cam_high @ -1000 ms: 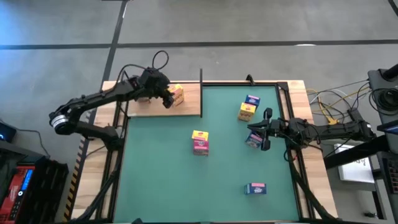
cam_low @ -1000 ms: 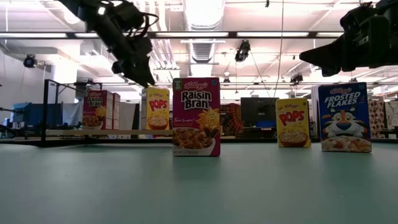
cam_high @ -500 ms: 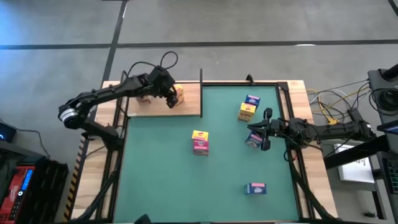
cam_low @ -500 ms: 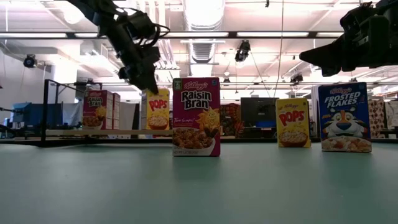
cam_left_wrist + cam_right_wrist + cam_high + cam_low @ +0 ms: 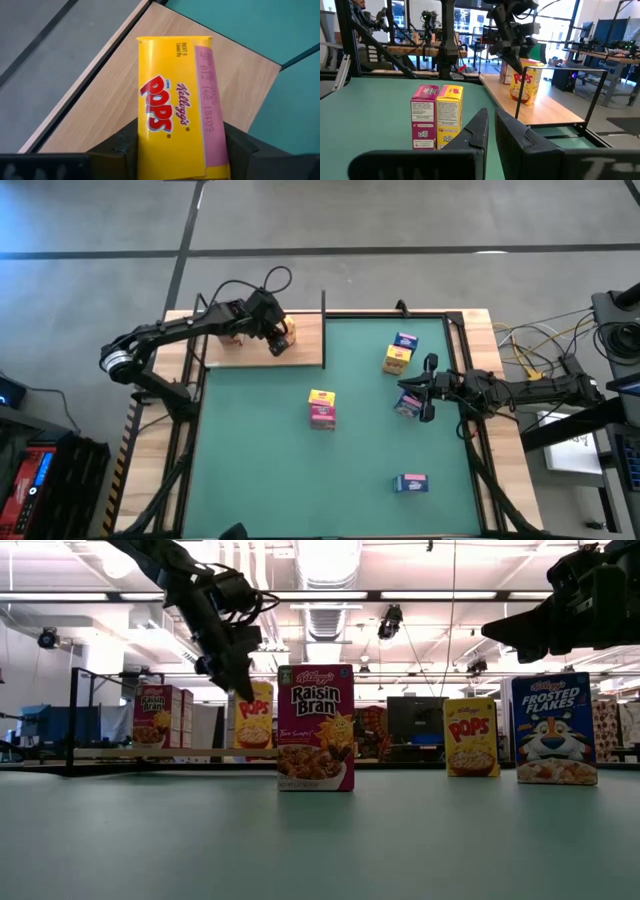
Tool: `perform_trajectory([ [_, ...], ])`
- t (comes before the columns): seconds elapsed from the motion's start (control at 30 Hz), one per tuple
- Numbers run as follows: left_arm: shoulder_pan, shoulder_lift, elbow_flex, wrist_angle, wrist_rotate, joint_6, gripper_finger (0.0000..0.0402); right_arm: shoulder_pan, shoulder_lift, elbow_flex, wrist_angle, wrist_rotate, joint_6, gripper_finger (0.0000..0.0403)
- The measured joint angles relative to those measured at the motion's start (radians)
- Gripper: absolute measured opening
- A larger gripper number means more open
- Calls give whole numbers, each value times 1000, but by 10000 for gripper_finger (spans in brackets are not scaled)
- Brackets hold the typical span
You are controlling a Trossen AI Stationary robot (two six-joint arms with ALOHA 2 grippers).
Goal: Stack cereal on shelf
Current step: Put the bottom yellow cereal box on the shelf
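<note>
A yellow Pops cereal box [image 5: 172,100] stands with its base on the light-wood shelf [image 5: 305,352] at the table's far left. My left gripper [image 5: 277,340] is at its upper end, shut on it. A pink Raisin Bran box [image 5: 160,715] stands farther left on the shelf. More cereal stands on the green mat: a pink and yellow pair [image 5: 321,408], a blue and yellow pair [image 5: 399,353], a blue box [image 5: 407,406] and another box [image 5: 411,483] near the front. My right gripper [image 5: 428,388] waits shut at the right, level, touching nothing. My left gripper has the yellow Pops box between its two fingers, one at the edge of the yellow face [image 5: 142,145], the other beside the pink strip [image 5: 217,142]. The fingers come slanting down from above at the box's upper end [image 5: 248,692]. Its base rests on the shelf.
A thin black post [image 5: 323,315] rises at the shelf's right edge, close to the held box. The tall Raisin Bran box [image 5: 315,727] stands mid-mat. Bare green mat [image 5: 260,470] lies in front of the shelf. Cables trail beside the table's right edge [image 5: 540,350].
My left gripper has come down and moved toward the yellow Pops box, from above the shelf to the box's upper end. The box has stayed standing on the shelf.
</note>
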Motion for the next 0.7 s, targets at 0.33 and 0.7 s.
perform_trajectory([
  [0.33, 50, -33, 0, -49, 62, 231, 131, 0, 0, 0, 0, 0, 0, 22],
  [0.7, 173, -36, 0, -50, 136, 435, 137, 0, 0, 0, 0, 0, 0, 22],
])
